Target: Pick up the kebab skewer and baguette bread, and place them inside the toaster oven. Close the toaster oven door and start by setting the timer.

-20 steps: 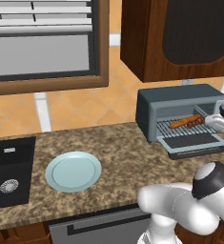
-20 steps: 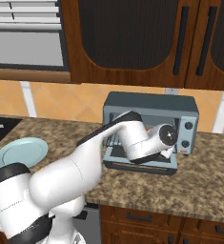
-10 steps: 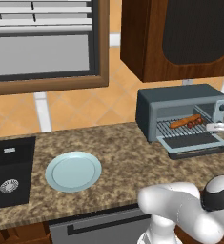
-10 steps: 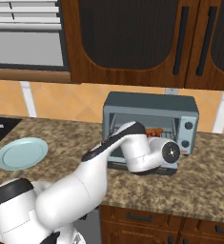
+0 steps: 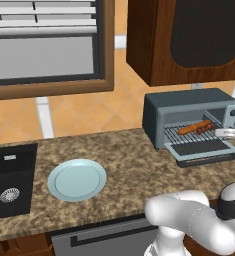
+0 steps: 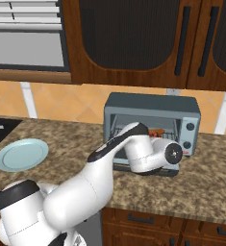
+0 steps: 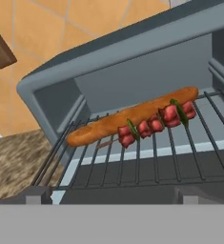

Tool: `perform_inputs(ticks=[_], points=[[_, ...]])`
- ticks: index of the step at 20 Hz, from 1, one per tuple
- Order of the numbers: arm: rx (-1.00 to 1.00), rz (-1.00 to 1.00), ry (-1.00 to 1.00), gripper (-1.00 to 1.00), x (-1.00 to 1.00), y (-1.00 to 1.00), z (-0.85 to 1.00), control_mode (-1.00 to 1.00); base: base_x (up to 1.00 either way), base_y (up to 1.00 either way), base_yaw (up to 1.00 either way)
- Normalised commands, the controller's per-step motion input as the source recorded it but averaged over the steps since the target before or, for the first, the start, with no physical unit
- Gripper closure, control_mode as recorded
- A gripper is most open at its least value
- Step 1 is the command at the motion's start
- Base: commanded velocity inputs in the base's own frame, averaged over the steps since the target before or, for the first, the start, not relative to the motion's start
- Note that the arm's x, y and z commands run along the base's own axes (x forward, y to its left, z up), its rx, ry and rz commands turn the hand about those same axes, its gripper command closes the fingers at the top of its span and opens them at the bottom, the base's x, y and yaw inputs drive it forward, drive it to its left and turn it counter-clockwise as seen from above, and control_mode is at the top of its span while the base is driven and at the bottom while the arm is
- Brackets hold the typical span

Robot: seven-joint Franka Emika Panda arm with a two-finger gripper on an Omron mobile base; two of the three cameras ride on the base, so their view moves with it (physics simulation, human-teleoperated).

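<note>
Grey-blue toaster oven (image 5: pixel 189 117) stands open on the counter (image 5: pixel 129 165), its toaster oven door (image 5: pixel 203 151) dropped flat. On its rack, baguette bread (image 7: pixel 132 116) lies just behind and touching the kebab skewer (image 7: pixel 154 123). Jaws apart, empty. Swinging the door up carelessly could jolt the rack, or the arm might snag the door.

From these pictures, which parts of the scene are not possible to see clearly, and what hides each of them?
- Toaster oven door, right base view: the white arm covers nearly all of it.
- Hand, left base view: cut off by the right edge.
- Oven knobs, right base view: too small to read the settings.
- Kebab skewer, hand view: its stick is mostly hidden by the pieces on it.
- Toaster oven, hand view: right side cut off by the edge.
</note>
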Motion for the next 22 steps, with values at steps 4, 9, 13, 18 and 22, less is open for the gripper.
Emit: perform_inputs(ticks=[4, 9, 13, 18, 22], points=[[0.00, 0.00, -0.01, -1.00, 0.04, 0.00, -0.07, -1.00, 0.00, 0.00, 0.00], [-0.04, 0.04, -0.05, -1.00, 0.04, -0.07, -0.15, -1.00, 0.00, 0.00, 0.00], [-0.10, 0.00, -0.06, -1.00, 0.01, -0.07, -0.13, -1.00, 0.00, 0.00, 0.00], [-0.13, 0.00, -0.08, -1.00, 0.01, -0.01, -0.28, -1.00, 0.00, 0.00, 0.00], [-0.06, -0.06, -0.09, -1.00, 0.00, 0.11, -0.37, -1.00, 0.00, 0.00, 0.00]])
